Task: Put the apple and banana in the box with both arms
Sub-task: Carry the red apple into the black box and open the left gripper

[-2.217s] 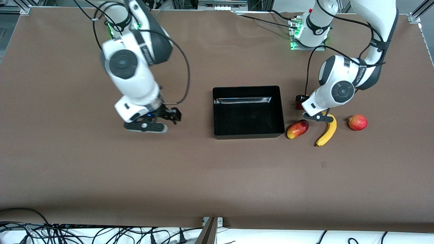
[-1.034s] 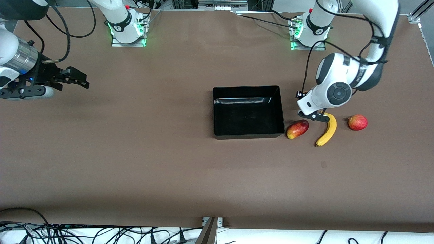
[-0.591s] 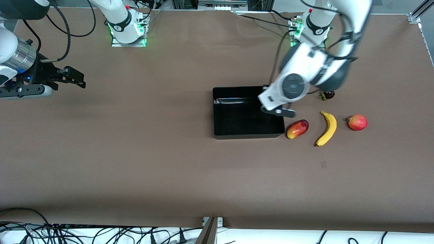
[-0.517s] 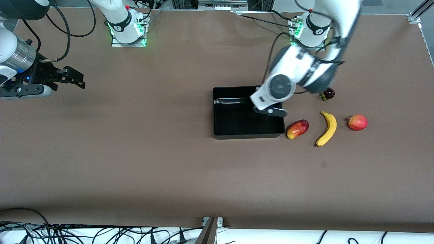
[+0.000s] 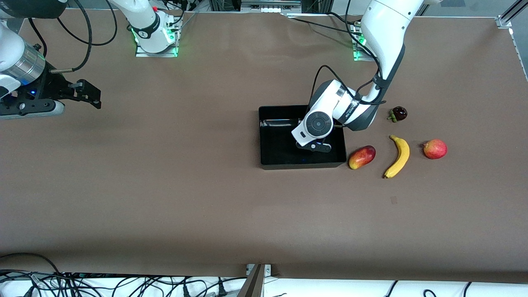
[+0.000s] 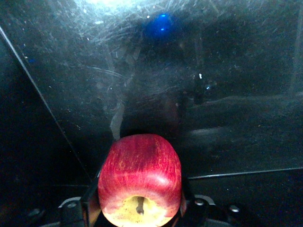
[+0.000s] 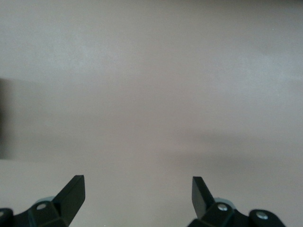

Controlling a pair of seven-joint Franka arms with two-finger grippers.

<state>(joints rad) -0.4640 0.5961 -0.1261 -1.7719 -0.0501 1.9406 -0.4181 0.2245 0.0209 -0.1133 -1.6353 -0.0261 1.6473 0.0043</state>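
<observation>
My left gripper (image 5: 315, 147) is down inside the black box (image 5: 303, 166), near the wall toward the left arm's end. It is opening around the small red apple (image 6: 139, 177), whose yellowish dimpled top faces the left wrist camera. The box's scratched floor (image 6: 227, 61) lies just below the apple. In the front view the apple is hidden by the hand. The banana (image 5: 398, 156) lies on the table beside the box, toward the left arm's end. My right gripper (image 5: 88, 93) is open and empty over bare table at the right arm's end, also seen in the right wrist view (image 7: 137, 189).
An oblong red-yellow mango-like fruit (image 5: 361, 157) lies between the box and the banana. A reddish-pink round fruit (image 5: 434, 149) sits past the banana toward the left arm's end. A small dark fruit (image 5: 399, 113) lies farther from the front camera than the banana.
My left arm has swung from beside the banana to over the box and lowered into it with the apple. The right arm has swung out to its end of the table and stays there.
</observation>
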